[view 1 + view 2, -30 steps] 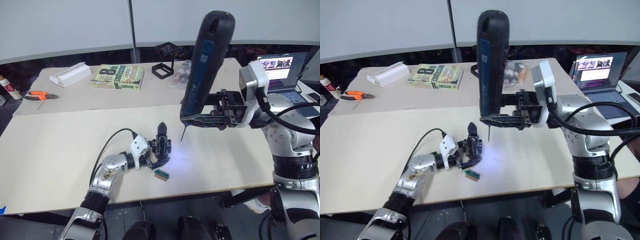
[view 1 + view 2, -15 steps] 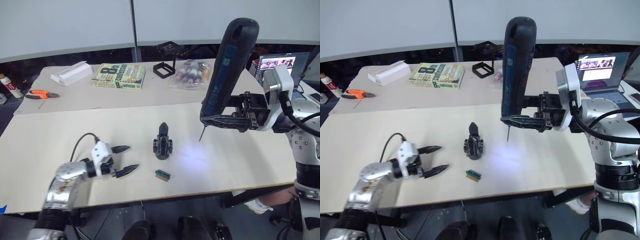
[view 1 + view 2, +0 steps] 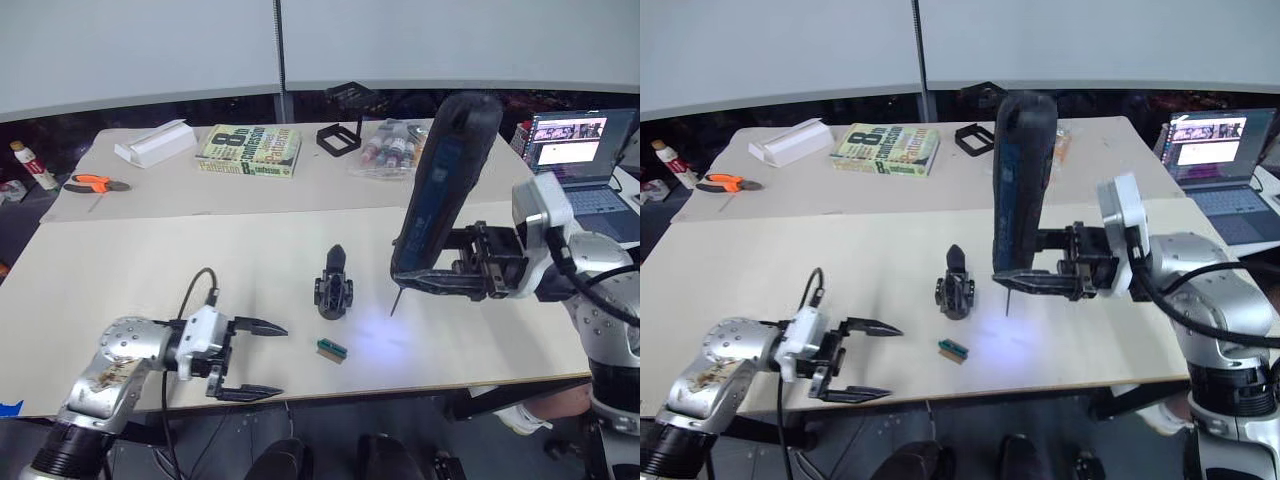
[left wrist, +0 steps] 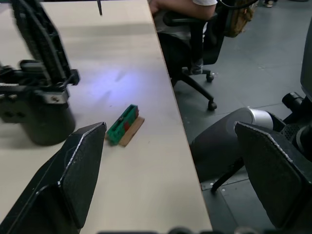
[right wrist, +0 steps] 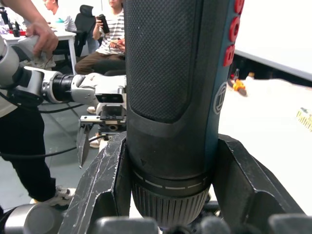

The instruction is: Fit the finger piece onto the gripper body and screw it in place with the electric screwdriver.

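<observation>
The gripper body (image 3: 333, 289) stands on the table's middle, a black block with one pointed finger sticking up; in the left wrist view the gripper body (image 4: 38, 95) stands free. I cannot make out the finger piece apart from it. My left gripper (image 3: 268, 360) is open and empty near the front edge, left of the body. The right gripper (image 3: 425, 276) is shut on the lower end of the electric screwdriver (image 3: 446, 185), held nearly upright to the right of the body. Its bit points down above a spot of light on the table. Both fingers (image 5: 100, 183) clamp the screwdriver (image 5: 170, 73).
A tiny green block (image 3: 331, 349) lies in front of the body. At the back are a book (image 3: 248, 150), a white box (image 3: 154, 143), orange pliers (image 3: 92, 183), a black frame (image 3: 338, 136) and a bag of small bottles (image 3: 390, 148). A laptop (image 3: 578, 150) sits right. An office chair (image 4: 192, 44) stands past the table edge.
My left gripper let go of the gripper body, opened and drew back left toward the front edge. The screwdriver moved right, away from the body, and now hangs lower.
</observation>
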{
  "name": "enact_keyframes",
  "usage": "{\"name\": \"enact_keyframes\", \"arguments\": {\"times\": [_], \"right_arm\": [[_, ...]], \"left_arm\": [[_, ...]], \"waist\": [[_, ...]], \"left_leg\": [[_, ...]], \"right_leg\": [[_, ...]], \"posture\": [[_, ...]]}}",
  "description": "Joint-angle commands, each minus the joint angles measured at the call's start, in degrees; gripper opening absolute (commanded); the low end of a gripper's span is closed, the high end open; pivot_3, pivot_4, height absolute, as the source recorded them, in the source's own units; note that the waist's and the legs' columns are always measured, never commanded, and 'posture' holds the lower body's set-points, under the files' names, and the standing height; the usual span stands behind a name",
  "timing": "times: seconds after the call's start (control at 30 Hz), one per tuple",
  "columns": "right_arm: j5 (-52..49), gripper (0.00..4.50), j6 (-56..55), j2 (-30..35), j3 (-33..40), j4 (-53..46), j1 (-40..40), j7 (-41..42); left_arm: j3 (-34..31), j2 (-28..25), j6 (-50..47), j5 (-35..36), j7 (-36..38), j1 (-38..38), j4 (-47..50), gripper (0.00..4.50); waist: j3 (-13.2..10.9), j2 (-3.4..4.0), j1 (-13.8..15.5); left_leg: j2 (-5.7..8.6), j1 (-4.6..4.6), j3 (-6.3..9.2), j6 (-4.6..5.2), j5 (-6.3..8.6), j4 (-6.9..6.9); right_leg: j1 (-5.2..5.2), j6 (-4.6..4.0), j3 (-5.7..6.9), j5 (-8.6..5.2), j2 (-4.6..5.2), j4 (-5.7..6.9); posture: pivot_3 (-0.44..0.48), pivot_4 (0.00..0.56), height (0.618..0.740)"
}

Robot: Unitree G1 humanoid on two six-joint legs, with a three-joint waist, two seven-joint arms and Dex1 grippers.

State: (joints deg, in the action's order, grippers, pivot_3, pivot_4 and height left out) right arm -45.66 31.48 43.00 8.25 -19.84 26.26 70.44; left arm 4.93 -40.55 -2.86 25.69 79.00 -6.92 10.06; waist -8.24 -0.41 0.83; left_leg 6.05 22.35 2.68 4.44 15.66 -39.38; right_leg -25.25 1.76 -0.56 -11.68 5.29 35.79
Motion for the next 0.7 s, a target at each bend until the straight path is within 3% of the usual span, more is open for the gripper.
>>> {"name": "enact_keyframes", "arguments": {"times": [0.03,0.47,0.7], "right_arm": [[-1.54,1.93,-1.3,0.56,2.74,-3.84,-0.62,-1.34],[1.07,1.93,-7.34,-0.65,3.71,-2.98,-7.77,-1.67],[-3.37,1.93,-3.37,-6.23,0.31,-6.34,-3.66,-8.03]], "left_arm": [[2.88,3.13,0.91,-5.34,-5.57,-2.53,-1.51,4.44],[7.86,6.92,-1.29,-10.61,-10.56,-6.56,-4.52,4.44],[7.16,6.36,-1.5,-10.14,-10.85,-6.65,-4.69,4.44]], "waist": [[-0.01,-0.01,-0.04],[-0.04,-0.06,0.07],[-0.04,-0.05,-0.34]], "left_leg": [[0.0,0.0,-0.02,-0.01,-0.01,0.0],[0.0,-0.01,0.0,-0.03,-0.03,0.0],[-0.03,-0.02,-0.01,-0.08,-0.06,0.01]], "right_leg": [[0.0,0.0,-0.01,0.0,0.0,0.0],[0.01,0.01,0.0,0.0,-0.03,0.01],[-0.05,0.01,-0.03,0.0,-0.06,0.07]], "posture": [[0.0,0.15,0.74],[0.0,0.15,0.74],[0.0,0.15,0.74]]}}
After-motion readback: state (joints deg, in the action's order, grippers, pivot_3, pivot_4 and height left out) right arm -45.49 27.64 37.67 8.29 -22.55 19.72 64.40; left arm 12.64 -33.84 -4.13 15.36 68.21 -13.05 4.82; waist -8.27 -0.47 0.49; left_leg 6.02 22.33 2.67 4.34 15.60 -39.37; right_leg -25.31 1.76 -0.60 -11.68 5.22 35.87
